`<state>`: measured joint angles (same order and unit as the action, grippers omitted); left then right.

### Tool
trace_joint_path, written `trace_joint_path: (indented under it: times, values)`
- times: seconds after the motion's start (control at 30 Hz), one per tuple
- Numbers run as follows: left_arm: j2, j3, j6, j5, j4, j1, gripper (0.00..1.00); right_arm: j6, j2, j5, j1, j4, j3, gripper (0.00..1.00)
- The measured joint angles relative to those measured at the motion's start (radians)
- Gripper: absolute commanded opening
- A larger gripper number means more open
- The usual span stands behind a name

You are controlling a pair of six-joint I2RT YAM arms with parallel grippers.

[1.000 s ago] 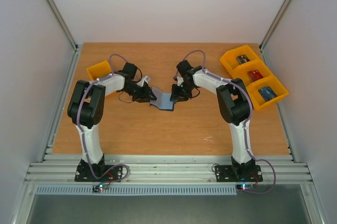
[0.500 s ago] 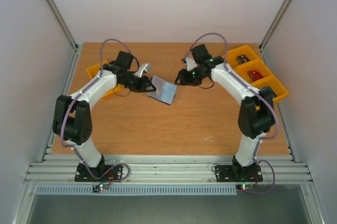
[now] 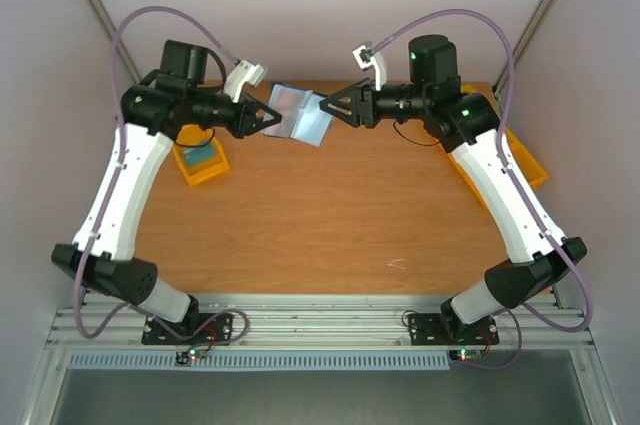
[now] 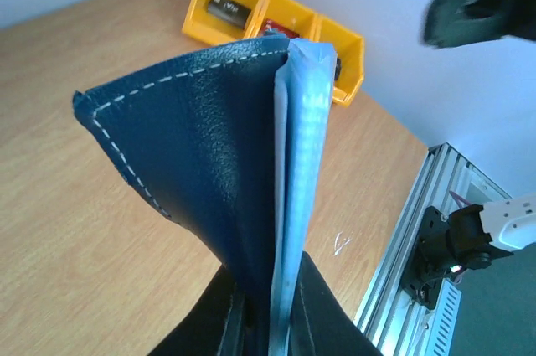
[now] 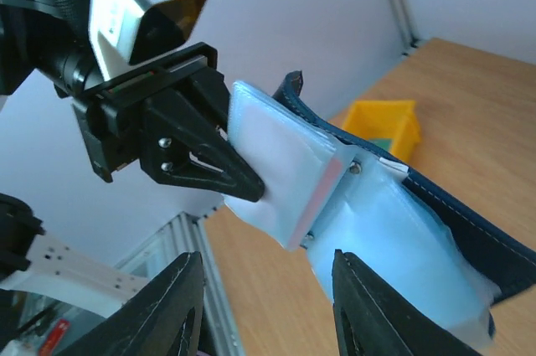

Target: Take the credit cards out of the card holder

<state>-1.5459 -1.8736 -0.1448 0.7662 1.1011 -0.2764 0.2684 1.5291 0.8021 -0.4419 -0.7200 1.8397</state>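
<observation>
My left gripper (image 3: 272, 121) is shut on the card holder (image 3: 305, 117) and holds it high above the table. In the left wrist view the navy cover (image 4: 193, 147) and pale blue sleeves (image 4: 303, 147) rise from between the jaws (image 4: 272, 297). My right gripper (image 3: 328, 110) is open and empty, facing the holder's free edge. In the right wrist view (image 5: 268, 289) the sleeves (image 5: 276, 151) hang just ahead of its spread fingers (image 5: 180, 306). A whitish card with a reddish edge (image 5: 331, 182) shows through the front sleeve. A teal card is outside the holder, in the yellow bin at the left.
A yellow bin (image 3: 200, 165) holding a teal card sits on the table at the left. A row of yellow bins (image 3: 525, 160) at the right is partly hidden behind my right arm; it also shows in the left wrist view (image 4: 251, 17).
Both arms have risen from the table. The left gripper has carried the card holder up and back. The right gripper has come off the holder and now faces it, open.
</observation>
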Motion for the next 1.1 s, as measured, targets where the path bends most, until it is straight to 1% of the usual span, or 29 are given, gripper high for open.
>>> trace_joint_path:
  times: [0.13,0.27,0.37,0.6,0.77,0.93,1.0,1.03,1.1]
  values:
    - [0.104,0.003,0.002,-0.003,0.000,0.000,0.00,-0.045,-0.003,0.002,-0.051,0.058,-0.003,0.40]
    - [0.262,0.116,0.015,0.002,-0.075,0.000,0.00,-0.085,-0.002,0.033,-0.081,0.122,-0.011,0.41]
    - [0.336,0.155,0.041,0.000,-0.113,0.000,0.00,-0.084,-0.003,0.077,-0.087,0.152,-0.011,0.42]
    - [0.393,0.247,0.072,0.005,-0.219,-0.001,0.00,-0.089,-0.002,0.128,-0.100,0.142,0.018,0.40]
    - [0.415,0.273,0.101,0.012,-0.275,-0.003,0.00,-0.073,-0.026,0.142,-0.158,0.117,0.058,0.41]
    - [0.465,0.341,0.132,0.017,-0.358,-0.007,0.00,-0.057,-0.079,0.095,-0.209,0.083,0.058,0.42]
    - [0.496,0.394,0.155,0.021,-0.424,-0.008,0.00,-0.058,-0.083,0.073,-0.210,0.085,0.058,0.42]
    - [0.514,0.428,0.170,0.022,-0.466,-0.008,0.00,-0.058,-0.079,0.063,-0.212,0.084,0.060,0.43]
    - [0.542,0.491,0.199,0.027,-0.547,-0.009,0.00,-0.056,-0.047,0.032,-0.216,0.074,0.090,0.48]
